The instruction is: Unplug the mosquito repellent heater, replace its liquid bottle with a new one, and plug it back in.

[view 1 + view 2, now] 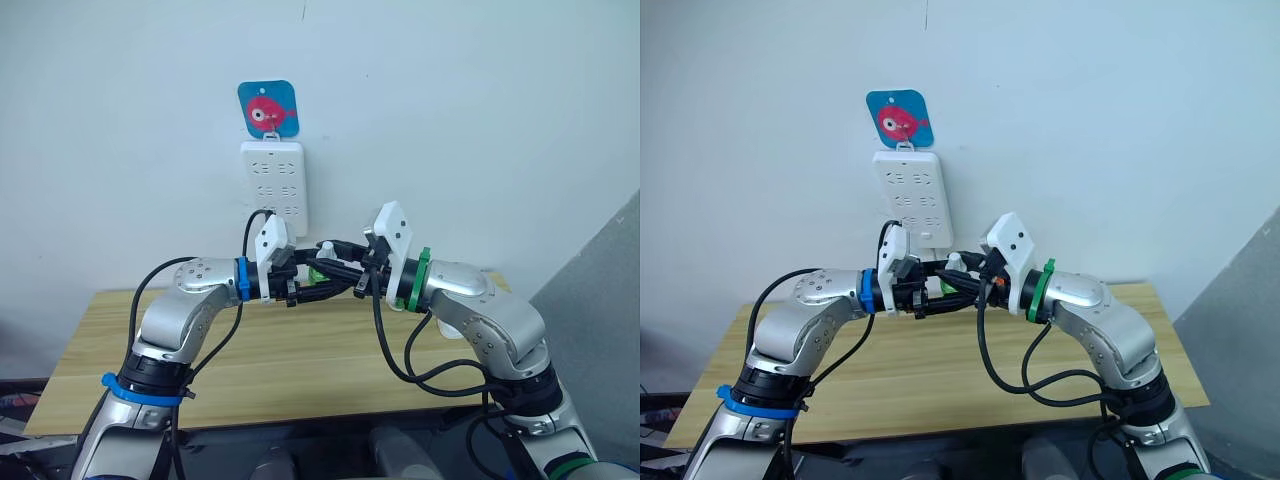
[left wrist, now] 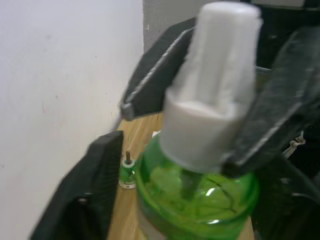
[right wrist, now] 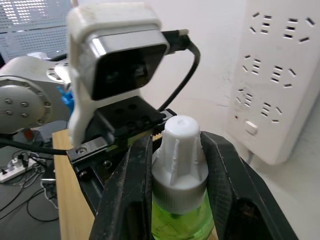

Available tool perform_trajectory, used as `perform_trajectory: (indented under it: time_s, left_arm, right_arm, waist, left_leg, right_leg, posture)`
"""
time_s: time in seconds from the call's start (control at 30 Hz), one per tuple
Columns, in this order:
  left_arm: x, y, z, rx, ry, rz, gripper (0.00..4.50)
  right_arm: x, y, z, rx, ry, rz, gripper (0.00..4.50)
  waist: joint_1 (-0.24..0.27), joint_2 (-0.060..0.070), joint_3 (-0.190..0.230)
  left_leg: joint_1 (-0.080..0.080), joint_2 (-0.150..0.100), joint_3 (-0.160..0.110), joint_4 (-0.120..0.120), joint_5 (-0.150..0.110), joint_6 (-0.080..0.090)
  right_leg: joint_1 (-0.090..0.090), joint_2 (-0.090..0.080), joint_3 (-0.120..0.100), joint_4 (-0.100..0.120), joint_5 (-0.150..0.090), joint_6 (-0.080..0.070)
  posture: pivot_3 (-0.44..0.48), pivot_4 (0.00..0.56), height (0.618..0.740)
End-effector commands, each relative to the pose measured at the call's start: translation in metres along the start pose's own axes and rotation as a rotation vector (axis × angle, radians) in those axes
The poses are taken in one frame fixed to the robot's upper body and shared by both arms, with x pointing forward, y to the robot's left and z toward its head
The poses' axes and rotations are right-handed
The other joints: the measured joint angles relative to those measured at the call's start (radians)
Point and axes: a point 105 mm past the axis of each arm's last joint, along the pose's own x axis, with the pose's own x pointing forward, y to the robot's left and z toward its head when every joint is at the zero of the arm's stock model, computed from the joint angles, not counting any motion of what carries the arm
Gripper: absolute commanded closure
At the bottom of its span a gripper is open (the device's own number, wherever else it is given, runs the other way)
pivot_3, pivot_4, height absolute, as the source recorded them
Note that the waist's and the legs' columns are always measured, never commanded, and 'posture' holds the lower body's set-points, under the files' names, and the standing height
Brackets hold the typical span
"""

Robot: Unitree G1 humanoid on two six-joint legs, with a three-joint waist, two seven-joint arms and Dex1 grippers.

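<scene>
A green liquid bottle (image 2: 200,195) with a white ribbed cap (image 3: 180,150) hangs in the air between my two grippers, above the table and in front of the wall. My right gripper (image 3: 179,155) is shut on the cap, one black finger on each side. My left gripper (image 1: 300,285) faces it from the other side. Its fingers (image 2: 80,200) flank the bottle's green body, and a narrow gap shows on one side. The mosquito repellent heater is on the right part of the table, partly hidden behind my right arm.
A tall white power strip (image 1: 273,185) hangs on the wall under a blue card with a red fish (image 1: 268,108), with no plug showing in its sockets. A second small green bottle (image 2: 127,170) with a dark wick stands on the wooden table (image 1: 300,350) near the wall.
</scene>
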Motion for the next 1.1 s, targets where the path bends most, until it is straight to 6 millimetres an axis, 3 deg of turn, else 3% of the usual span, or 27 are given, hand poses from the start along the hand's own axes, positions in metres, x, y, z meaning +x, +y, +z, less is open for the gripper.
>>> perform_trajectory:
  time_s: [0.03,0.63,0.73,0.9,1.1]
  left_arm:
    - [-0.006,0.004,0.007,0.050,0.026,-0.008,0.04]
    - [-0.009,-0.006,0.009,0.007,0.038,-0.094,0.00]
    - [-0.006,-0.006,0.010,-0.001,0.026,-0.095,0.66]
    - [-0.003,-0.007,0.012,0.000,0.017,-0.098,2.18]
    - [-0.003,-0.007,0.009,0.015,0.018,-0.085,2.19]
  right_arm:
    - [0.000,0.003,0.016,-0.040,-0.055,0.031,3.45]
    - [-0.002,0.005,0.016,-0.055,-0.052,0.058,3.45]
    - [-0.002,0.005,0.016,-0.056,-0.050,0.061,3.45]
    - [-0.003,0.006,0.015,-0.054,-0.047,0.066,3.45]
    - [-0.004,0.010,0.013,-0.028,-0.041,0.088,3.45]
  waist:
    - [0.000,0.000,0.000]
    - [0.000,0.000,0.000]
    - [0.000,0.000,0.000]
    - [0.000,0.000,0.000]
    - [0.000,0.000,0.000]
  left_leg:
    - [0.000,0.000,0.000,0.000,0.000,0.000]
    - [0.000,0.000,0.000,-0.001,0.000,0.000]
    - [0.000,0.000,0.000,-0.001,0.000,0.000]
    - [0.000,0.000,0.000,-0.001,0.000,0.000]
    - [0.000,0.000,0.000,-0.001,0.000,0.000]
  right_leg:
    - [0.000,0.000,0.000,0.000,0.000,0.000]
    - [0.000,0.000,0.000,-0.001,-0.001,0.001]
    - [0.000,0.000,0.000,-0.001,-0.002,0.003]
    - [0.000,0.000,0.000,-0.001,-0.002,0.003]
    - [0.000,0.000,0.000,-0.002,-0.002,0.003]
  posture:
    - [-0.133,0.041,0.740]
    - [-0.134,0.037,0.740]
    - [-0.135,0.035,0.740]
    - [-0.135,0.035,0.740]
    - [-0.133,0.034,0.740]
